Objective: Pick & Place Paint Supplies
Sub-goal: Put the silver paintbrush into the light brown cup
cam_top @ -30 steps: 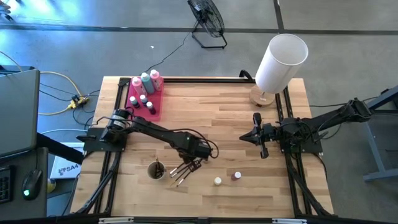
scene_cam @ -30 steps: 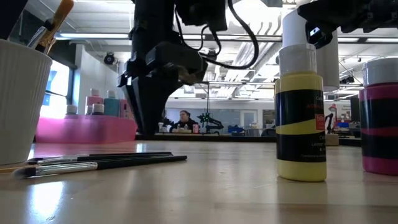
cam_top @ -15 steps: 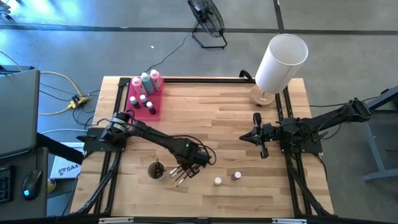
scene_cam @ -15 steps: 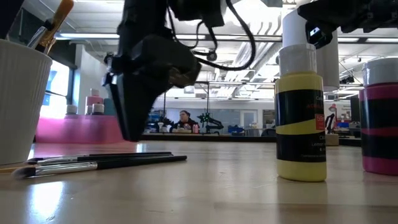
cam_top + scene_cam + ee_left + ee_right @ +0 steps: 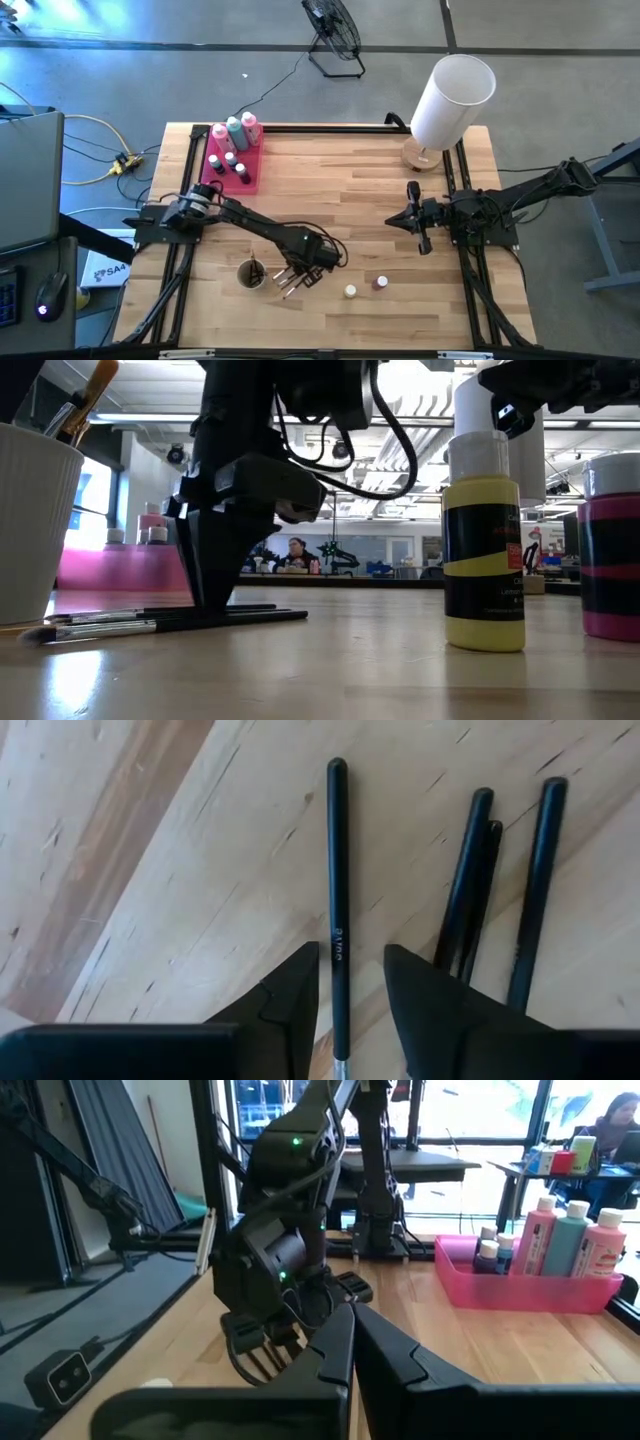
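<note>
Seen from the high view, the left gripper (image 5: 291, 279) is down at the table's (image 5: 340, 190) front area over a small cluster of brushes (image 5: 289, 283), just beside a white cup (image 5: 250, 273) holding more brushes, while the right gripper (image 5: 412, 190) waits at the right side with its fingers pressed together and nothing between them. A pink tray (image 5: 218, 165) near the back left corner holds two pink bottles (image 5: 219, 137), a teal bottle (image 5: 234, 131) and small capped pots (image 5: 241, 170); a white lampshade (image 5: 452, 98) stands at the back right. Two more small pots (image 5: 350, 291) stand apart from each other on the front of the table, to the right of the brushes. At table height in the low view, the left gripper (image 5: 213, 595) reaches down to the wood with its tips at the dark handles of the brushes (image 5: 150, 620), which lie flat; the white cup (image 5: 35, 525) stands at the near left, and a yellow pot (image 5: 484, 545) and a pink pot (image 5: 610, 545) stand close to the camera. Through the left wrist view, the fingers (image 5: 295, 995) stand partly open on either side of one dark brush handle (image 5: 337, 890); whether they touch it cannot be told, and three further handles (image 5: 538, 885) lie just beside. From the right wrist view, the closed right gripper (image 5: 350, 1335) faces the left arm (image 5: 280, 1230) and the pink tray (image 5: 530, 1285).
</note>
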Robot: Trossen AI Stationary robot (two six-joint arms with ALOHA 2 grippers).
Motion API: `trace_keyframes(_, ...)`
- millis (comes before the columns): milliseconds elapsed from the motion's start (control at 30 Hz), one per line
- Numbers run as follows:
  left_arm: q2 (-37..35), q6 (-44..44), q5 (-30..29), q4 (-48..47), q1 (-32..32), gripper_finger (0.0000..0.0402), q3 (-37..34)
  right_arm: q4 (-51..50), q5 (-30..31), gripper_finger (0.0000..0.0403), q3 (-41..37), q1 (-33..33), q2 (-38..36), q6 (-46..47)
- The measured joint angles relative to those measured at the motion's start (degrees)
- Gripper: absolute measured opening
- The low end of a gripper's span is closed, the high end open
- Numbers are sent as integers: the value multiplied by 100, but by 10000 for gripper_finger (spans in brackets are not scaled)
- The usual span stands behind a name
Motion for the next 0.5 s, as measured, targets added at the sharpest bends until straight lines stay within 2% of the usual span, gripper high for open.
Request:
trace_keyframes(233, 11, 31, -26, 15, 4, 77, -2, 3, 0, 3, 0, 0, 0, 0)
trace_keyframes(500, 15, 487, -468, 201, 18, 21, -18, 5, 0, 3, 0, 0, -2, -2)
